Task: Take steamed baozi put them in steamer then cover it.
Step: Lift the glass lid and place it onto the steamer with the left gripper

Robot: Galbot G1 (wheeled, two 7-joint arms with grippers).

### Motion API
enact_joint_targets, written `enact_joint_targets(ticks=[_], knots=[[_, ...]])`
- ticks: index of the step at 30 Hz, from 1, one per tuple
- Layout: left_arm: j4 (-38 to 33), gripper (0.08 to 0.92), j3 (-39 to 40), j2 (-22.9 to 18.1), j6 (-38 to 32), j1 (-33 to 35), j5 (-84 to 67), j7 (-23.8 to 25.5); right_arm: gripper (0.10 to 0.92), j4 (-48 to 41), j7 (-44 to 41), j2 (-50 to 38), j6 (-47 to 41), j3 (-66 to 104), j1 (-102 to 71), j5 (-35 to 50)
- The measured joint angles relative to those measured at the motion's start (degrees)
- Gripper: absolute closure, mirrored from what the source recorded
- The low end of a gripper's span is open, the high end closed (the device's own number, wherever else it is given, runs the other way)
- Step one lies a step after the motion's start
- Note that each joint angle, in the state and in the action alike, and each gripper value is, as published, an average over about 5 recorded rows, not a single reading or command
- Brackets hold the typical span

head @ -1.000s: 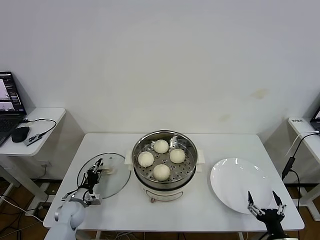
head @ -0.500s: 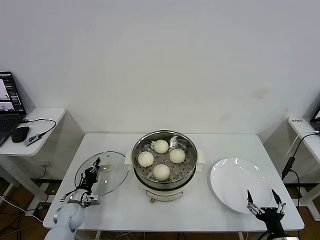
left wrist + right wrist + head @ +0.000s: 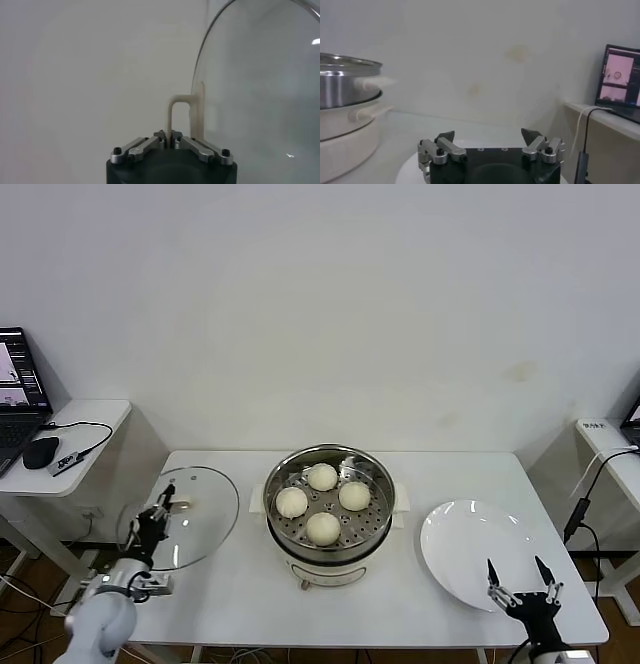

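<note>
So the left gripper point(image 3: 157, 518) has its jaws clamped tight on the whitish handle of the cover point(image 3: 182, 517), holding the glass lid up off the counter point(image 3: 240, 604) and tilted, over the counter's left edge and well left of the steamer point(image 3: 330, 514). In the left wrist view you can see the jaws point(image 3: 168, 137) pinched on that loop handle point(image 3: 181, 116), with the clear lid point(image 3: 260, 85) standing on edge right next to it.

The steamer sits mid-counter, uncovered, steel pot on a white base with side handles. All four steamed baozi point(image 3: 322, 502) are already on the perforated tray inside, in a rough diamond, close together.

The right gripper point(image 3: 520, 585) is held well above the front right corner of the counter, jaws spread wide with nothing in them, above the near edge of the white plate point(image 3: 470, 539). The right wrist view shows the same open jaws point(image 3: 488, 138) and the steamer's side point(image 3: 345, 100) off to one side.

As for writing: a laptop point(image 3: 20, 399) on the small side table at left has its screen lit, and there's a little label on the side table at far right, but I can't read either. There's a black mouse point(image 3: 41, 451) by the laptop too.
</note>
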Motion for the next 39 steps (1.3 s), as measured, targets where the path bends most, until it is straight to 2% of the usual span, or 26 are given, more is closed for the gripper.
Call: enact_joint_targets(ticks=[6, 12, 22, 29, 39], knots=[[-8.4, 0.857, -3.1, 3.1, 2.3, 3.9, -2.1, 3.4, 0.203, -0.3, -0.2, 0.0, 0.0, -0.6, 0.3, -0.5], [-16.7, 0.857, -3.0, 5.6, 7.1, 6.3, -4.6, 7.6, 0.203, -0.3, -0.5, 0.2, 0.5, -1.0, 0.1, -1.3], [-25.8, 0.857, 7.2, 6.5, 17.3, 3.9, -7.1, 12.0, 0.203, 1.0, 0.7, 1.5, 1.0, -2.0, -1.3, -4.8], [-27.0, 0.857, 17.7, 3.9, 23.8, -1.1, -2.4, 15.8, 0.203, 1.0, 1.9, 2.5, 1.8, -2.8, -1.7, -9.3], [-24.9, 0.857, 28.6, -4.6, 28.8, -7.4, 10.4, 23.3, 0.203, -0.5, 2.5, 3.5, 2.5, -4.1, -1.1, -13.9]])
